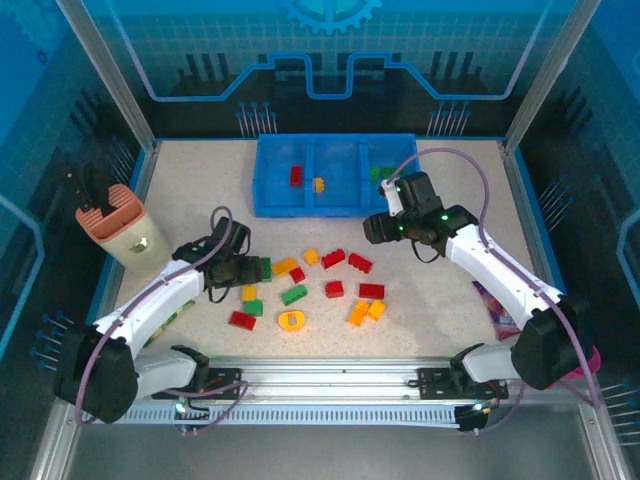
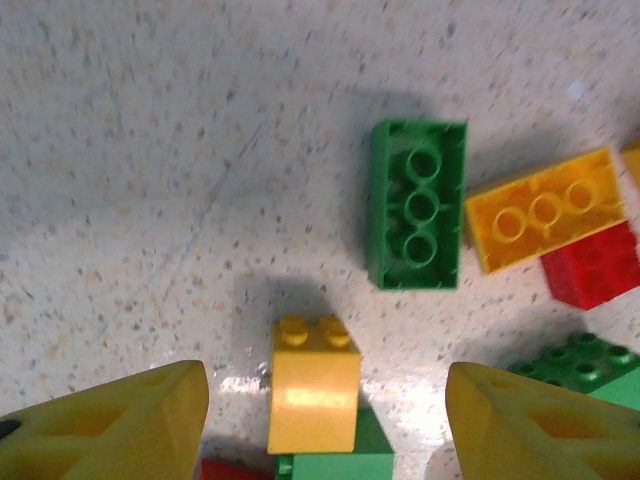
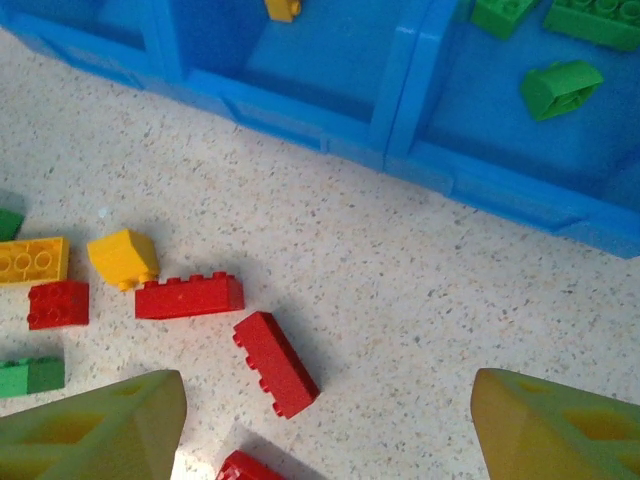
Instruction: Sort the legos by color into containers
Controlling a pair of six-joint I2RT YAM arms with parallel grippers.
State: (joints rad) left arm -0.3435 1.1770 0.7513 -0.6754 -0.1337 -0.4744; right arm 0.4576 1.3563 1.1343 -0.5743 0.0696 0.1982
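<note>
Silver rail runs along the front of the speckled table, blue walls around. Most legos lie loose in the middle, a few in the blue tray behind. Left gripper hangs open over a yellow brick; right gripper is open by the tray.

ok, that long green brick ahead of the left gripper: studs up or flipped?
Flipped. The green brick lies flat with its hollow underside up: three round tubes inside the rim, no studs showing.
</note>
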